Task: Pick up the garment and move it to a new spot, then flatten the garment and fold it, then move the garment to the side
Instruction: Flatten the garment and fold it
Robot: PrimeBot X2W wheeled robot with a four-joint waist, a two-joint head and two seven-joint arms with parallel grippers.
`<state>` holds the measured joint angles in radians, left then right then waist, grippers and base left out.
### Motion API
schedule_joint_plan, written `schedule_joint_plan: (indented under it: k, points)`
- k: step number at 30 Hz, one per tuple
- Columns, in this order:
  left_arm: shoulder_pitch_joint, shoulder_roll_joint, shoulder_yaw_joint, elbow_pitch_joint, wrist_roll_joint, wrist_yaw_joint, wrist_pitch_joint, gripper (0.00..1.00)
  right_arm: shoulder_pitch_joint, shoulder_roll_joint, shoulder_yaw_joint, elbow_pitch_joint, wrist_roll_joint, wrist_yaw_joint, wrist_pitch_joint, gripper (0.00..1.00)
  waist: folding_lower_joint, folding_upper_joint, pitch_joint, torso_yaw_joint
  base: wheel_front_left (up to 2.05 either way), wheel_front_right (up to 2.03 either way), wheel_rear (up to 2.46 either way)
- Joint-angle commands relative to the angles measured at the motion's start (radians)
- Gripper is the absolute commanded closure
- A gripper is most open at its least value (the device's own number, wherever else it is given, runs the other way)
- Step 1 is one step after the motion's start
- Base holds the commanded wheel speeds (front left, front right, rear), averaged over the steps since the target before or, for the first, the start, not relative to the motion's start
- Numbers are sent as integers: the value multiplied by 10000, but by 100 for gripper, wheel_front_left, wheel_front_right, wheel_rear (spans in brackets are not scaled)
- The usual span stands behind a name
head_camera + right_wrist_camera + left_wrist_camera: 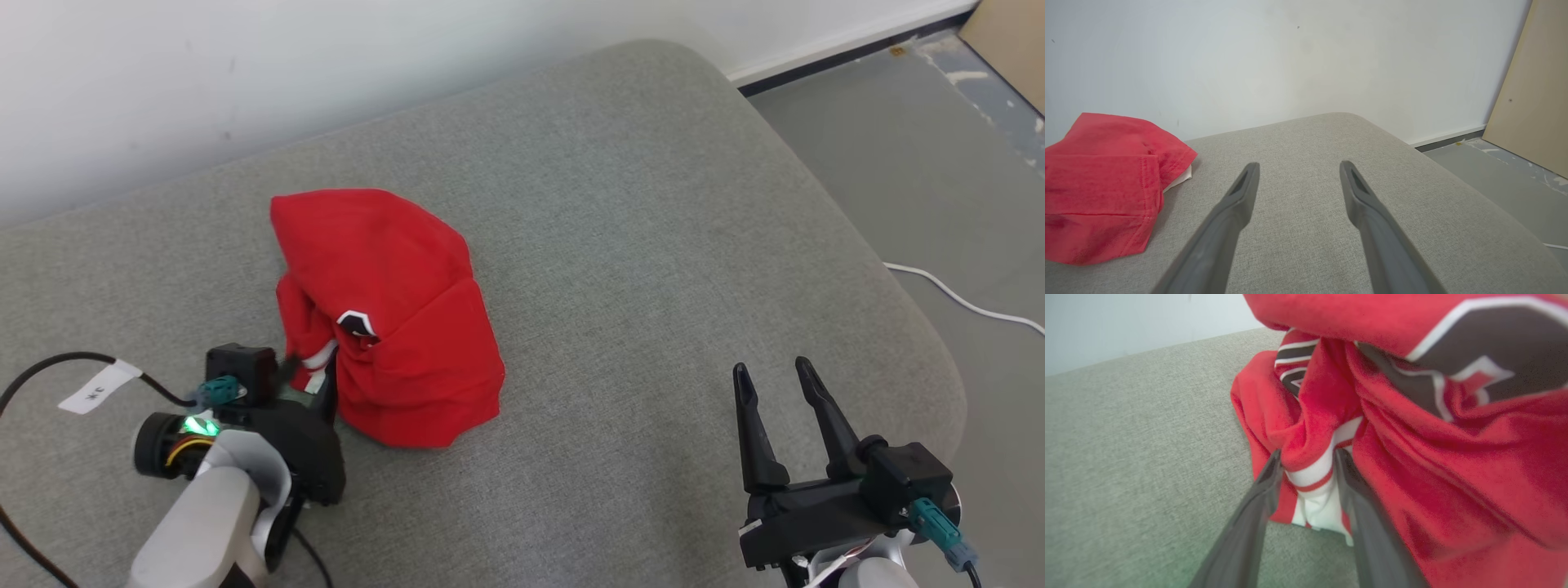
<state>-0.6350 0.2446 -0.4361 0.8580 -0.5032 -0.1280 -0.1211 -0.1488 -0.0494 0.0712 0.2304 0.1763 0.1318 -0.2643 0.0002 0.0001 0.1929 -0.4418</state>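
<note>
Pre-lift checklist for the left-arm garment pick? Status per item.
1. Fold of the garment sits between the left gripper fingers: ok.
2. Fingers clamped firmly on that fold: not yet, still closing.
3. right gripper open and apart from the garment: ok.
4. Garment lying flat: not ok, bunched in a heap.
5. Bare cushion to the robot's right for a new spot: ok.
</note>
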Motion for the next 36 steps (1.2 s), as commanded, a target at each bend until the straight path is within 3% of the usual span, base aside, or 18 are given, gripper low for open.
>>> schedule_joint_plan:
  k: [1, 11, 16, 21, 32, 36]
  points:
    - [-159, -79, -232, 48, -273, -24, -45, 100, -107, -21, -7, -10, 53, -22, -9, 0, -2, -1, -82, 112, 0, 0, 0]
    - [-697, 144, -923, -288, -489, -19, -1044, 100, 274, -11, -164, 35, -200, -22, -9, 0, -2, -1, -716, 1126, 0, 0, 0]
    - [-400, 317, -943, -1184, -294, 273, -1210, 100, 453, -17, -187, 49, -267, -22, -9, 0, -2, -1, -1108, 1867, 0, 0, 0]
    - [384, 570, -885, -2394, -362, 729, -1087, 100, 655, -23, -265, 84, -276, -22, -9, 0, -2, -1, -1437, 2473, 0, 0, 0]
    - [4046, 1895, -808, -6772, -678, 2435, 362, 100, 1004, -17, -303, 153, -322, -22, -9, 0, -2, -1, -1874, 3770, 0, 0, 0]
    - [5193, 2063, -734, -7921, -955, 2970, 744, 100, 1038, -18, -251, 180, -325, -22, -9, 0, -2, -1, -1888, 3949, 0, 0, 0]
